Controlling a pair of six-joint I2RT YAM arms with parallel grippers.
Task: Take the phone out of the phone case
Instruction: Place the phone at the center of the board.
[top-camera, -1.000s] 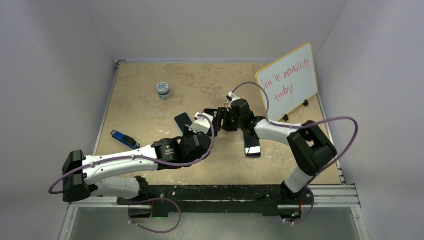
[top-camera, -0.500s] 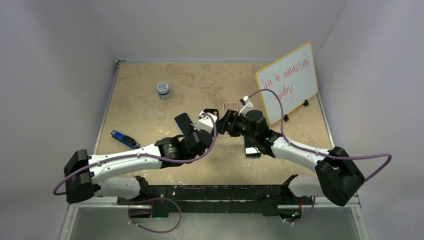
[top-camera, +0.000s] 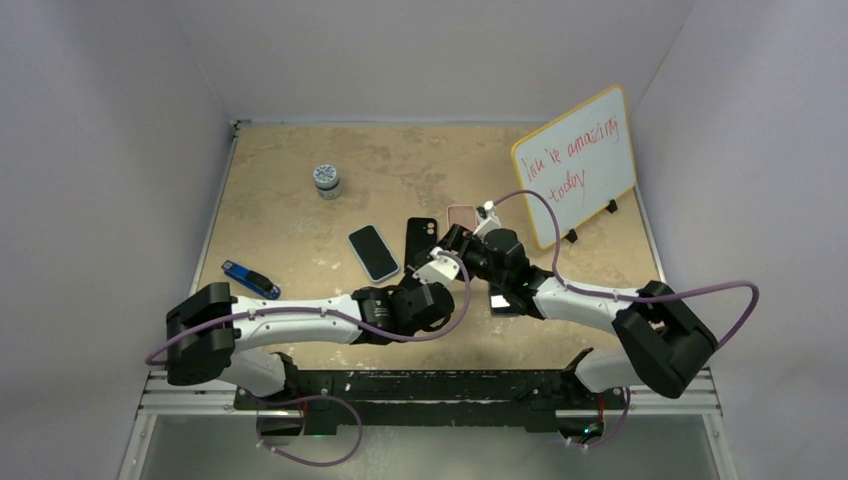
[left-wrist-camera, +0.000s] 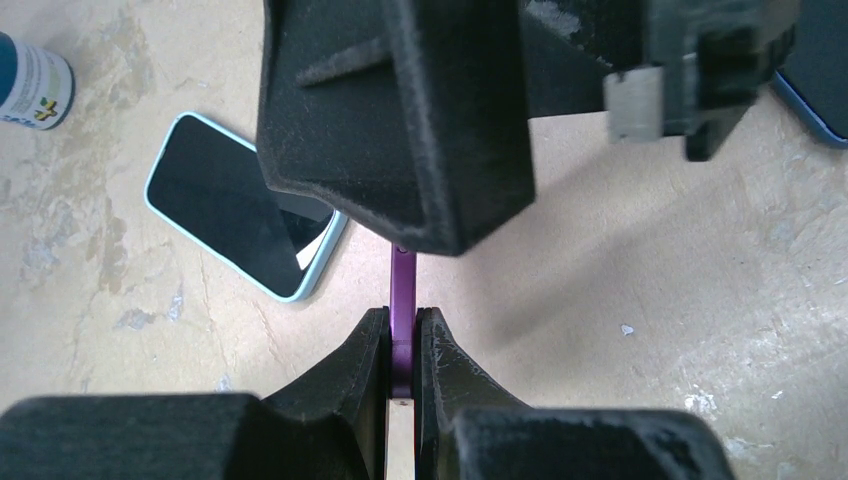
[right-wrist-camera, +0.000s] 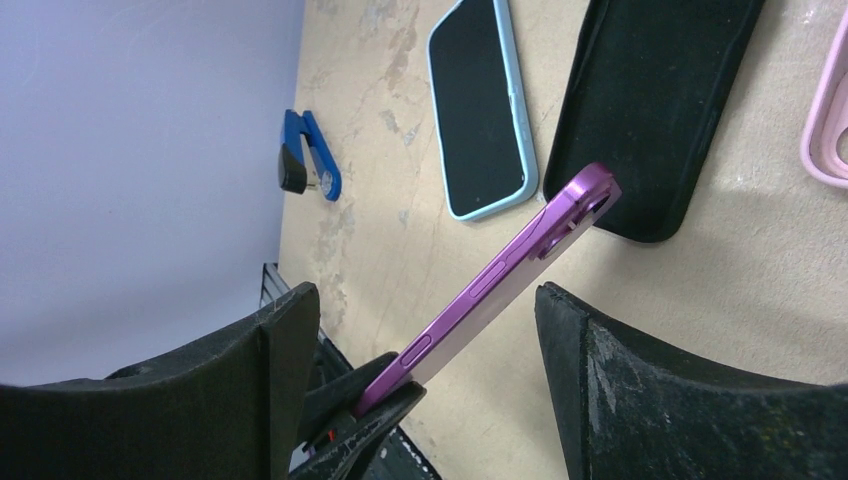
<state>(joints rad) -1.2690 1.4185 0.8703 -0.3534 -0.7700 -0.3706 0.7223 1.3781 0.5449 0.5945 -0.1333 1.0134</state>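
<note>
Black case (right-wrist-camera: 655, 110) is now lying loose beyond the wide-spread right fingers (right-wrist-camera: 650, 400) — left fingers (left-wrist-camera: 450, 380) are pinching the bare purple phone (right-wrist-camera: 500, 280) — separation looking done.

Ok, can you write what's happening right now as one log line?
left gripper: shut on purple phone | right gripper: open, straddling phone | black case: flat on table

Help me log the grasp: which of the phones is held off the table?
The purple phone, pinched edge-on in the left gripper. The blue-cased phone lies flat on the table, screen up.
</note>
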